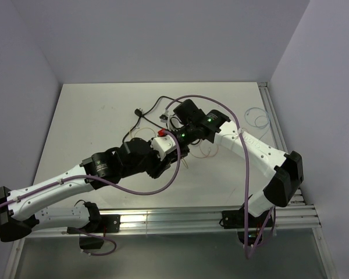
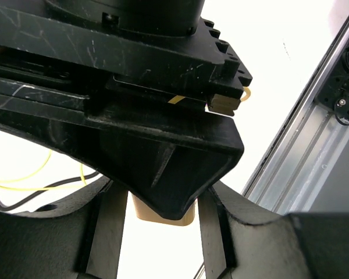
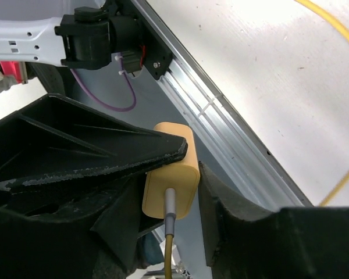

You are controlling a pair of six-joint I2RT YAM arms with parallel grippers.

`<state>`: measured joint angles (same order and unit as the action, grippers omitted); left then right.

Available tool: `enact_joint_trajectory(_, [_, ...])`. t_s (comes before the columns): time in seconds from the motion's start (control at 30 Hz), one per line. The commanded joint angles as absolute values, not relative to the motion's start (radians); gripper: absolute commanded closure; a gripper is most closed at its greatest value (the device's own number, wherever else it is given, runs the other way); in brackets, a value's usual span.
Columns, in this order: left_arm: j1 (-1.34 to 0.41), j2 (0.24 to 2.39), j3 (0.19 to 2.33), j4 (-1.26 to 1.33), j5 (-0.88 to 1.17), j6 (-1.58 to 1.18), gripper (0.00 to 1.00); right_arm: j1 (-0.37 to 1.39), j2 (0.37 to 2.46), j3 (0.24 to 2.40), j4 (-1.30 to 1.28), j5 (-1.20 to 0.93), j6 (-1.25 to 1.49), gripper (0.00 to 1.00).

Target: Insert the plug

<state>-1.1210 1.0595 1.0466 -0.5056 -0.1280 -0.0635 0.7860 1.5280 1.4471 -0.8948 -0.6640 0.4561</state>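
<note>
The right end effector (image 3: 170, 200) hides most of the tan adapter (image 2: 163, 216) in the left wrist view; the right wrist view crops its cable (image 3: 168, 256).

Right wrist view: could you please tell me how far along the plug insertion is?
Done: the tan plug block is lifted clear of the table, a grey connector and yellow cable entering its face. In hand: the right gripper has its jaws on the block, and the left gripper grips it too. Left: I cannot see it seated in any socket.
</note>
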Motion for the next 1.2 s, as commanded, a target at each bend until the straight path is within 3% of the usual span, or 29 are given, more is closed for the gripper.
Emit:
enact_joint_trajectory(0.0, [-1.121, 1.031, 1.091, -0.442, -0.123, -0.066, 1.0, 0.798, 1.514, 1.453, -0.864, -0.627, 0.448, 0.56])
enact_joint_trajectory(0.07, [-1.121, 1.034, 1.094, -0.445, -0.114, -0.071, 0.99, 0.798, 1.514, 1.448, -0.848, -0.649, 0.453, 0.73])
enact_joint_trajectory(0.1, [-1.121, 1.034, 1.095, -0.445, -0.103, -0.071, 1.0, 0.799, 1.517, 1.447, -0.839, -0.66, 0.456, 1.0])
enact_joint_trajectory(0.17, [-1.121, 1.029, 1.097, -0.442, -0.1, -0.078, 0.96, 0.798, 1.52, 1.45, -0.847, -0.65, 0.453, 1.0])
enact_joint_trajectory(0.23, [-1.121, 1.011, 1.086, -0.431, -0.118, -0.092, 0.82, 0.799, 1.51, 1.439, -0.833, -0.644, 0.457, 1.0])
enact_joint_trajectory(0.27, [-1.121, 1.0, 1.082, -0.425, -0.138, -0.098, 0.58, 0.798, 1.503, 1.427, -0.825, -0.641, 0.46, 1.0])
enact_joint_trajectory(0.33, [-1.121, 0.96, 1.063, -0.413, -0.184, -0.113, 0.4, 0.799, 1.485, 1.413, -0.813, -0.614, 0.469, 1.0])
enact_joint_trajectory(0.37, [-1.121, 0.944, 1.058, -0.413, -0.199, -0.118, 0.22, 0.798, 1.482, 1.41, -0.808, -0.601, 0.472, 1.0])
enact_joint_trajectory(0.5, [-1.121, 0.839, 1.028, -0.393, -0.303, -0.138, 0.01, 0.796, 1.467, 1.399, -0.795, -0.595, 0.476, 1.0])
enact_joint_trajectory(0.63, [-1.121, 0.738, 0.988, -0.364, -0.359, -0.162, 0.01, 0.789, 1.46, 1.394, -0.792, -0.558, 0.469, 1.0])
enact_joint_trajectory(0.87, [-1.121, 0.583, 0.933, -0.336, -0.534, -0.216, 0.01, 0.729, 1.41, 1.465, -0.847, -0.26, 0.391, 1.0])
enact_joint_trajectory(1.03, [-1.121, 0.558, 0.91, -0.31, -0.509, -0.219, 0.0, 0.595, 1.375, 1.542, -0.757, -0.276, 0.246, 1.0])
enact_joint_trajectory(1.17, [-1.121, 0.571, 0.894, -0.302, -0.488, -0.216, 0.01, 0.583, 1.428, 1.685, -0.68, -0.057, 0.115, 1.0])
